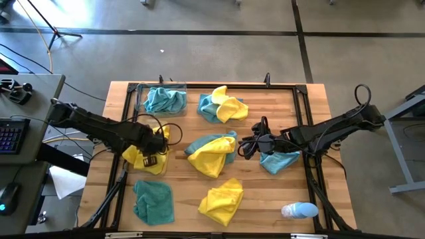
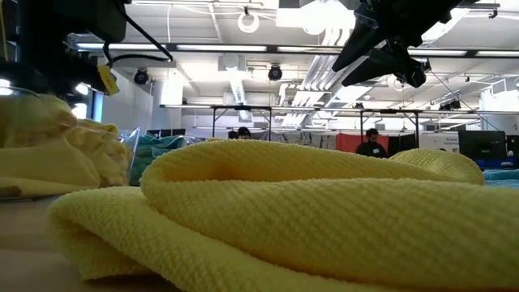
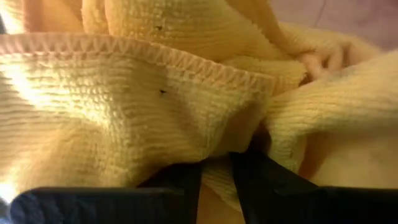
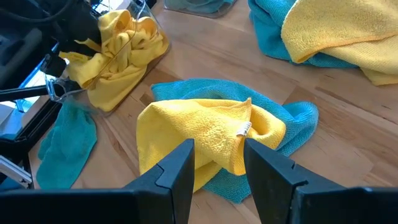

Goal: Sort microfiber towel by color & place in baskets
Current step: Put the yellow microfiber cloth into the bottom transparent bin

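Nearest on the bench (image 1: 279, 199) lie one teal towel (image 1: 154, 201) and one yellow towel (image 1: 222, 200). Mid-bench, the left claw (image 1: 151, 157) reaches down, pinching a yellow towel (image 1: 141, 158) in a clear basket (image 1: 164, 163); the right claw (image 1: 247, 147) hovers spread beside a yellow-and-teal pair (image 1: 212, 153). Farther off, a second basket (image 1: 141, 99) holds teal cloth (image 1: 165, 99).

Overhead, table-level, two wrist close-ups.
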`<state>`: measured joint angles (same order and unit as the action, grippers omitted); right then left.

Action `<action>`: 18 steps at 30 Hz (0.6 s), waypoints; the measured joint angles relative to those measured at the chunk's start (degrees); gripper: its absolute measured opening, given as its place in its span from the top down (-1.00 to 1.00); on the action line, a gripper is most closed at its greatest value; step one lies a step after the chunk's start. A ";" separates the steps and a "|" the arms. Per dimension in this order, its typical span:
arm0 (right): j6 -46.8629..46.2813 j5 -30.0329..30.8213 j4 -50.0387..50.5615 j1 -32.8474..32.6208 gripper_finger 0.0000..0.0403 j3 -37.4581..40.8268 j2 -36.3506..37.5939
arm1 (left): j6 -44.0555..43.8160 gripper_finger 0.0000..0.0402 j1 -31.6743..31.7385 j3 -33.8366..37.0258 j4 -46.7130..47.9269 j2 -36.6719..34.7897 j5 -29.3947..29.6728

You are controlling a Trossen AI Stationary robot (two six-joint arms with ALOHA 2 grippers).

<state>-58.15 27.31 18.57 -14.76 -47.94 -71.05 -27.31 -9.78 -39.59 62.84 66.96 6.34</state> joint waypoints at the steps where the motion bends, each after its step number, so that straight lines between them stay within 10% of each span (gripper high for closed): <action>1: -0.13 -0.02 0.00 -0.02 0.34 0.00 0.00 | -0.56 0.63 0.44 0.51 -1.05 0.00 -0.48; 18: -0.35 -0.15 0.00 -0.02 0.34 0.00 0.00 | -14.58 0.63 3.93 5.84 -7.78 -1.64 -3.32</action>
<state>-58.50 27.16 18.57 -14.79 -47.94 -71.05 -41.90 -5.85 -33.76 55.06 65.32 3.02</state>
